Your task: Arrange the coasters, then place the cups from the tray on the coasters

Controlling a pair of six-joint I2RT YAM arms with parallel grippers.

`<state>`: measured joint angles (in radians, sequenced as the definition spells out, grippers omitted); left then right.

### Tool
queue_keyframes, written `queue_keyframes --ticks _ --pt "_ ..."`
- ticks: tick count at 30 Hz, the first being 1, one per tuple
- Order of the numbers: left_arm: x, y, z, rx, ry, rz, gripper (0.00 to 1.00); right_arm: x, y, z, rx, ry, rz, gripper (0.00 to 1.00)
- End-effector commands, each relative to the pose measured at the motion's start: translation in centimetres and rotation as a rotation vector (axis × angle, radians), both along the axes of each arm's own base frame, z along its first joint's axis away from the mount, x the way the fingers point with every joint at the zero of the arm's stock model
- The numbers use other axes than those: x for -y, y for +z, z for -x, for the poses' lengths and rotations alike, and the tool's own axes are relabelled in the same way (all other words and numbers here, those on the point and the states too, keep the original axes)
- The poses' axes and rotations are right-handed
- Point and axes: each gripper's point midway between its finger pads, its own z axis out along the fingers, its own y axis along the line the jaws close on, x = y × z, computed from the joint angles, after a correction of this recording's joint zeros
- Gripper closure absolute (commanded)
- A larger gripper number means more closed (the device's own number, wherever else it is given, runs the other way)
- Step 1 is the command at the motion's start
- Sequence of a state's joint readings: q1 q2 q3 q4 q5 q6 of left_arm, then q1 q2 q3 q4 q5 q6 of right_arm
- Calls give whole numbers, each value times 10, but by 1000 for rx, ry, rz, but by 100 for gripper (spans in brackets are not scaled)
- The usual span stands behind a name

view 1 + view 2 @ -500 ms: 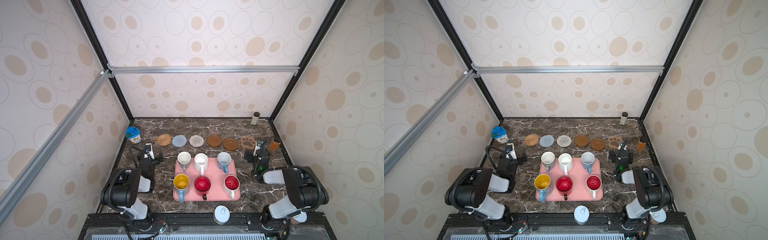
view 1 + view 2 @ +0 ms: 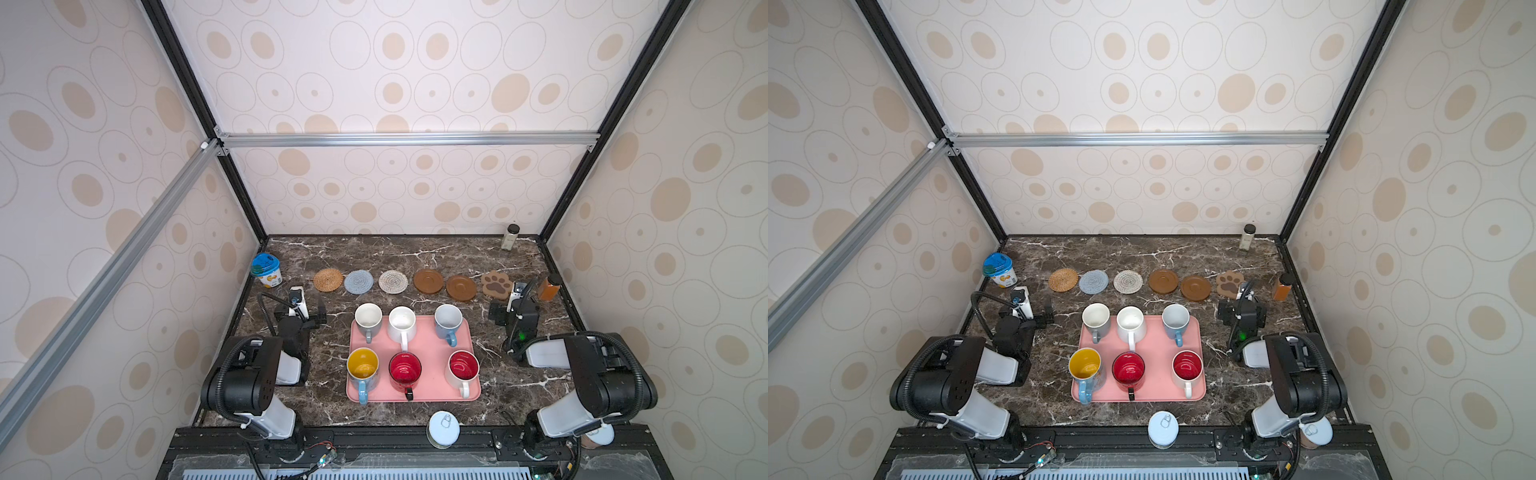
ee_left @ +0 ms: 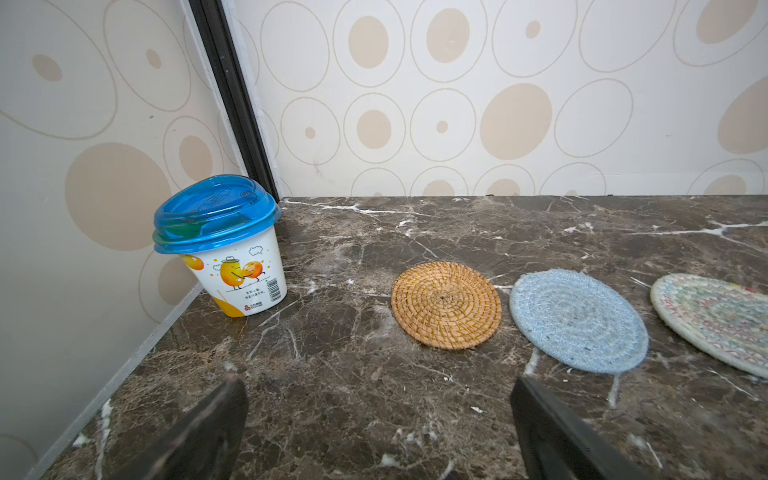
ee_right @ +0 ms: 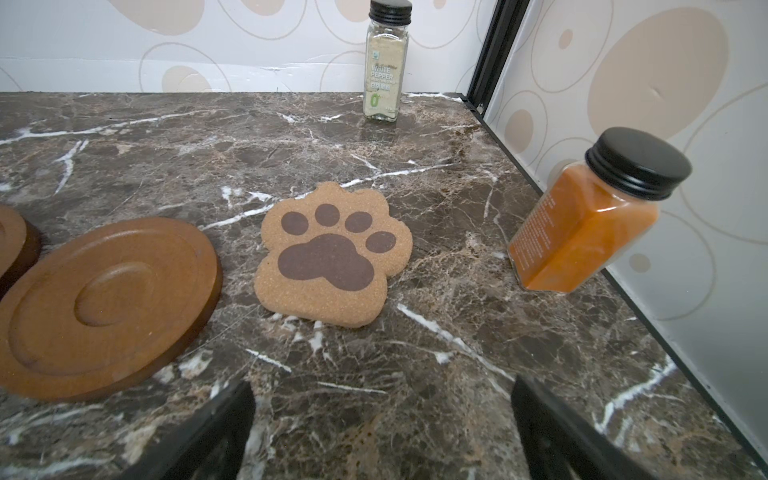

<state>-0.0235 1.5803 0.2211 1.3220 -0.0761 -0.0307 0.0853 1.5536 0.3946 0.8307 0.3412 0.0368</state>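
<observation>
Near edge: round white pull-tab can lid (image 2: pixel 444 424). Beyond it, flat pink rectangular tray (image 2: pixel 428 341) on the dark marble tabletop (image 2: pixel 374 253), six mugs upright on it.

Near row: blue mug with yellow inside (image 2: pixel 363 368), red mug (image 2: pixel 405 370), white mug with red inside (image 2: pixel 463 368). Far row: grey mug (image 2: pixel 368 318), white mug (image 2: pixel 402 322), light blue mug (image 2: pixel 448 320).

Left pincer (image 3: pixel 378 384) and right pincer (image 4: pixel 382 384) both released, empty, flanking the tray's far end.

Farther, a row left to right: tan rattan round coaster (image 2: pixel 328 280), grey-blue knit round coaster (image 2: pixel 358 282), cream woven round coaster (image 2: pixel 393 281), brown wooden disc (image 2: pixel 428 281), second brown wooden disc (image 2: pixel 461 287), brown paw-shaped coaster (image 2: pixel 496 284).

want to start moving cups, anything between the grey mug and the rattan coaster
Nothing visible does: only bare marble tabletop lies between the grey mug on the pink tray and the tan rattan coaster.
</observation>
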Motion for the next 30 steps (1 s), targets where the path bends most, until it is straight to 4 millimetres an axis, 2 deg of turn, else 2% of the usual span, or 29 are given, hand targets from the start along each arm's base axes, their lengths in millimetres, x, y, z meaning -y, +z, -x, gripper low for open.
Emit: queue_keyframes --ticks 1,25,27,30 --pt "0 8 -4 25 -1 -13 0 0 10 -3 27 -8 1 0" --pt "-1 10 -2 35 4 -14 0 1 11 -2 33 -9 1 0" --pt "-7 15 -11 -9 40 -8 0 1 14 -2 47 -11 2 0" --pt "-9 32 -37 -136 63 27 0 -14 22 -7 17 82 11 0"
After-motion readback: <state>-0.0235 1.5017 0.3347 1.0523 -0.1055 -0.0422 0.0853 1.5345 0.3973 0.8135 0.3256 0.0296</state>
